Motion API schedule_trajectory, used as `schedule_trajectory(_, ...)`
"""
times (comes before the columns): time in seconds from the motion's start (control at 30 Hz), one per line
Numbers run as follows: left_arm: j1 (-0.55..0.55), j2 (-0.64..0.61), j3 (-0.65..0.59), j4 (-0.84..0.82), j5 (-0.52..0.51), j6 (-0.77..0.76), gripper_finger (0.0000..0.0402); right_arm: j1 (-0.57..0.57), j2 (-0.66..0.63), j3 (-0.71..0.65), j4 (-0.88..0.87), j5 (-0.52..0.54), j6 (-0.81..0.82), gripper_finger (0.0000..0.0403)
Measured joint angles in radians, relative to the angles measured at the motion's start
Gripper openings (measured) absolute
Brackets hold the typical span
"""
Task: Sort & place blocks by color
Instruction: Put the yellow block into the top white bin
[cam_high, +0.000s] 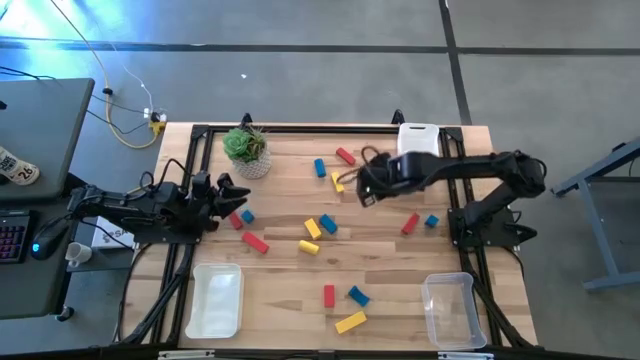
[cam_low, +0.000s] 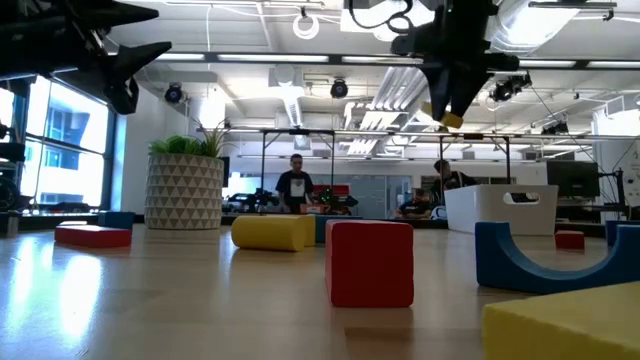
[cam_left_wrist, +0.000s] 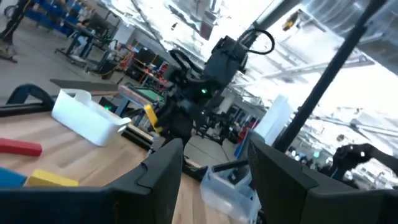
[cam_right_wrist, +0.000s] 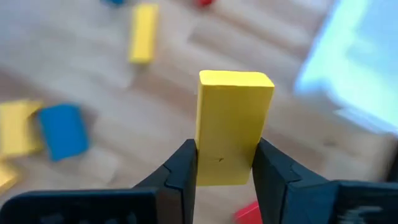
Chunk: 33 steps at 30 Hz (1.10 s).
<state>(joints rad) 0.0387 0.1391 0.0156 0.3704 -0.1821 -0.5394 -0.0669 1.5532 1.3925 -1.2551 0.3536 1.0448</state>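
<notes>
My right gripper (cam_high: 362, 190) hangs high over the middle of the table's far half, shut on a yellow bar block (cam_right_wrist: 235, 118), which also shows in the low view as a small yellow bit in its fingers. My left gripper (cam_high: 228, 192) waits at the table's left side, raised and open, with nothing between its fingers (cam_left_wrist: 163, 171). Red, blue and yellow blocks lie scattered flat on the wood, among them a red bar (cam_high: 254, 241), a yellow cylinder (cam_high: 312, 228), a blue block (cam_high: 358, 295) and a yellow bar (cam_high: 350, 322). My right gripper pinches the yellow bar's two long sides, at its lower end (cam_right_wrist: 219, 169), between its two fingers (cam_right_wrist: 184, 167). The fingers slant steeply down from above. The bar sticks out lengthwise beyond the fingertips, lifted well clear of the table.
A white tray (cam_high: 215, 300) stands near left, a clear tray (cam_high: 448, 308) near right, and a white tray (cam_high: 420, 138) at the far edge. A potted plant (cam_high: 246, 150) stands far left. People are in the room beyond the table.
</notes>
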Motion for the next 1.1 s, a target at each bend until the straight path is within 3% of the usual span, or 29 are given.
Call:
schedule_trajectory(0.27,0.0,0.036,0.108,-0.04,-0.016,0.126,0.017,-0.2,0.0,0.026,-0.132,0.066,-0.091,0.0093)
schedule_trajectory(0.57,0.0,0.183,0.294,-0.393,-0.08,0.184,0.017,-0.428,0.0,0.025,-0.172,0.064,-0.243,0.0093)
schedule_trajectory(1.1,0.0,0.503,0.531,-0.869,-0.091,0.073,0.017,-0.705,0.106,0.024,-0.108,-0.023,-0.505,0.0093)
